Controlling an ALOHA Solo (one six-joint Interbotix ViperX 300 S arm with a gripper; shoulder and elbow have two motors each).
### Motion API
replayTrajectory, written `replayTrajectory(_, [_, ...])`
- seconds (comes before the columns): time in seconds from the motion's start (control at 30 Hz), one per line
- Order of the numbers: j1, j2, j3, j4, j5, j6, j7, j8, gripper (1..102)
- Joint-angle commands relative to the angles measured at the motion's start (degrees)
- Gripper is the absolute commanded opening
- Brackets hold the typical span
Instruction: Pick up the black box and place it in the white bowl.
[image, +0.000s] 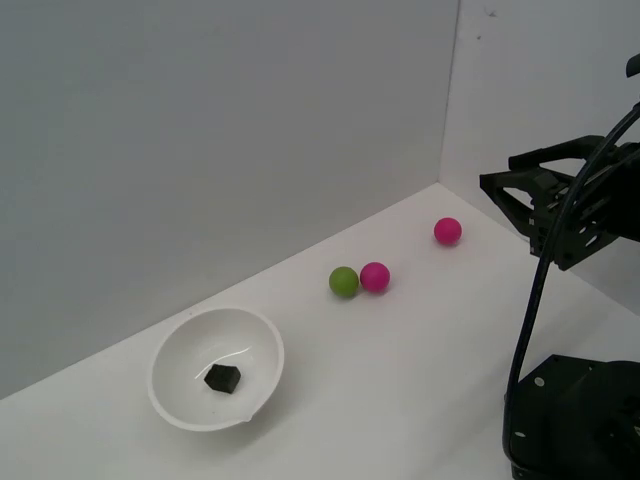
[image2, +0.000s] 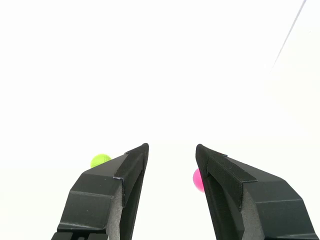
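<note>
On the white tabletop (image: 400, 360) the black box (image: 222, 378) lies inside the white bowl (image: 175, 350), so the task looks finished, which would explain why the gripper (image2: 171, 150) hangs spread, empty and well apart.

The white table (image: 400, 360) carries the white bowl (image: 180, 400) at the lower left of the exterior frame. Near the middle, a green ball (image: 343, 281) and a pink ball (image: 375, 276) appear to touch, though the contact is hard to confirm. A second pink ball (image: 447, 231) lies apart at upper right, and the black robot base (image: 575, 420) fills the lower right corner.
</note>
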Motion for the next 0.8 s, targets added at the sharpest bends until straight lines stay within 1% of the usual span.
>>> replayTrajectory(0.0, [0.35,1.32,1.67,0.00,-0.18,-0.26,0.97,0.53,51])
replayTrajectory(0.13, [0.35,4.39,4.66,0.26,0.00,-0.26,1.67,0.26,51])
replayTrajectory(0.23, [0.35,8.53,8.79,0.70,0.44,-0.26,1.85,0.26,51])
replayTrajectory(0.33, [0.35,12.04,12.39,0.97,0.62,-0.26,2.81,0.26,51])
replayTrajectory(0.77, [0.35,12.66,12.83,0.97,0.62,-0.26,3.08,0.18,51])
